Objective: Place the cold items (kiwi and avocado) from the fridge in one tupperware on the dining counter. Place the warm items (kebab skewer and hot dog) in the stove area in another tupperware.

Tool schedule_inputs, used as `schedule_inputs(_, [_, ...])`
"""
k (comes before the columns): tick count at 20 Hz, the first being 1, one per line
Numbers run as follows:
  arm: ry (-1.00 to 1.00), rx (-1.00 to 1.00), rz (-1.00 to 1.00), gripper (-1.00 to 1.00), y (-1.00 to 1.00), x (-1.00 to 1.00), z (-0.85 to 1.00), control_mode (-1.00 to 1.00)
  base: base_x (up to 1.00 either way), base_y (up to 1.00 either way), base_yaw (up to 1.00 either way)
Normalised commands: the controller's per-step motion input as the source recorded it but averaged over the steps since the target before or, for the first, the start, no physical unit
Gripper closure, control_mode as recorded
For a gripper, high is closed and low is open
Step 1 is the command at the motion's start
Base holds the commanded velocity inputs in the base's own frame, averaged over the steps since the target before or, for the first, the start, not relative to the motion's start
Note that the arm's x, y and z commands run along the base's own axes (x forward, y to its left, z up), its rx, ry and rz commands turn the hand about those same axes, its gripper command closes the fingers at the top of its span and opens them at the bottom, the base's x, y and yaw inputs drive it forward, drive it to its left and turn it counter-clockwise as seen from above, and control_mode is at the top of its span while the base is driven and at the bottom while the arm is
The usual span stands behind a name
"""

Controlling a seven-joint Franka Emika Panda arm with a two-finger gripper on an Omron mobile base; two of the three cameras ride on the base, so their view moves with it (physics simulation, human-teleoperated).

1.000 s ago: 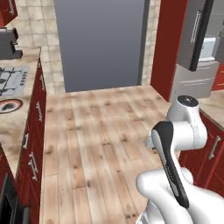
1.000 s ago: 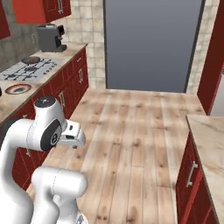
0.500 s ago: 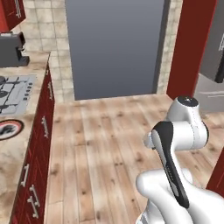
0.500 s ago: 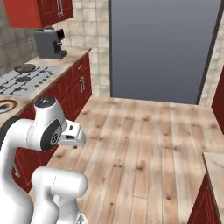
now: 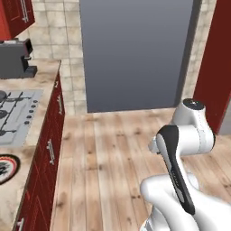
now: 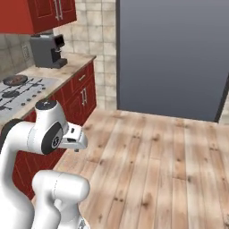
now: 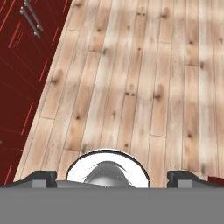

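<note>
Gripper: my two-finger gripper (image 7: 112, 177) points down at the floor; its dark fingertips (image 7: 41, 176) stand spread wide at the two bottom corners of the hand view, with nothing between them.
Arm: my white arm with dark joints (image 5: 180, 149) is folded close over the base, at the lower right of the left base view and the lower left of the right base view (image 6: 44, 134).
Fridge: the fridge stands to the right, past the red panel, with its door open.
Task items: the kiwi and avocado cannot be seen; I cannot tell where the kebab skewer, hot dog or tupperware lie.
Floor: light wooden plank floor (image 5: 113, 153) runs from the base to the grey room door; the hand view looks down on it (image 7: 144, 78).
Left counter: beige stone counter (image 5: 40, 81) over dark red cabinet fronts with metal handles (image 5: 49, 149).
Stove: steel gas hob (image 5: 16, 113) set into that counter, near its front edge.
Coffee machine: dark grey coffee machine (image 6: 47, 49) at the counter's far end, against the tiled wall.
Upper cabinet: red wall cabinet (image 6: 38, 13) above the coffee machine.
</note>
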Motion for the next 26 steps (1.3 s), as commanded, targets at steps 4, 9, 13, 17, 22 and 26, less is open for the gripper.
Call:
schedule_inputs(4, [0.0,0.0,0.0,-1.0,0.0,0.0,0.0,1.0,1.0,-0.01,0.15])
schedule_inputs(9, [0.0,0.0,0.0,-1.0,0.0,0.0,0.0,1.0,1.0,-0.03,0.15])
schedule_inputs(13, [0.0,0.0,0.0,-1.0,0.0,0.0,0.0,1.0,1.0,-0.13,0.17])
schedule_inputs(17, [0.0,0.0,0.0,-1.0,0.0,0.0,0.0,1.0,1.0,-0.29,0.32])
schedule_inputs(22, [0.0,0.0,0.0,-1.0,0.0,0.0,0.0,1.0,0.89,-0.6,0.68])
schedule_inputs(26, [0.0,0.0,0.0,-1.0,0.0,0.0,0.0,1.0,0.38,-0.44,0.87])
